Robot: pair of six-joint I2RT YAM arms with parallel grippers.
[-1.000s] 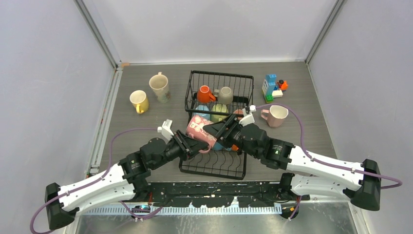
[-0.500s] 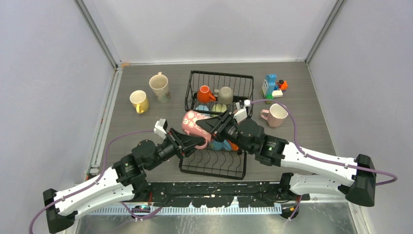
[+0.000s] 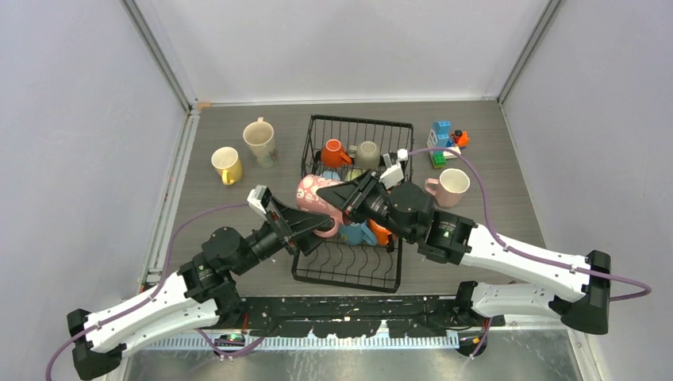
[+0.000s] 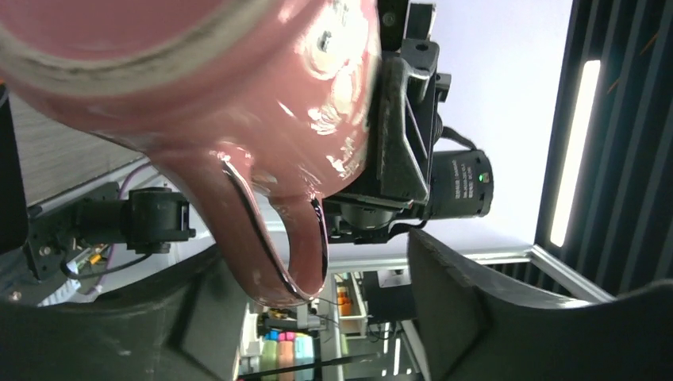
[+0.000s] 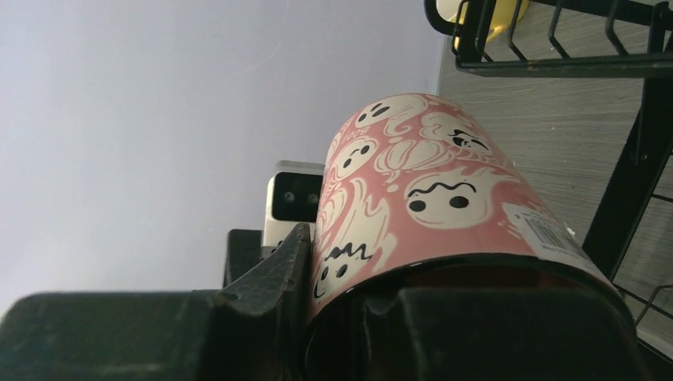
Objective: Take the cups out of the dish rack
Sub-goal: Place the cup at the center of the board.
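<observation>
A pink ghost-print cup [image 3: 314,194] hangs on its side above the black wire dish rack [image 3: 306,163], between both grippers. My right gripper [image 3: 347,199] is shut on its rim, one finger inside the mouth and one outside [image 5: 295,248]. My left gripper [image 3: 308,225] is open, and the cup's handle [image 4: 279,252] sits loose between its fingers. In the rack's basket sit an orange cup [image 3: 333,152], a grey-beige cup [image 3: 367,152] and a pale green cup [image 3: 354,175]. A light blue cup [image 3: 356,233] and another orange cup [image 3: 380,232] lie under my right gripper.
On the table left of the rack stand a yellow cup [image 3: 226,164] and a cream cup [image 3: 259,140]. A pink cup [image 3: 451,188] stands to the rack's right. A toy-block figure [image 3: 444,143] is at the back right. Grey walls close in three sides.
The left gripper has opened off the pink cup's handle while the right gripper closed on its rim. The cup rose and shifted toward the far left.
</observation>
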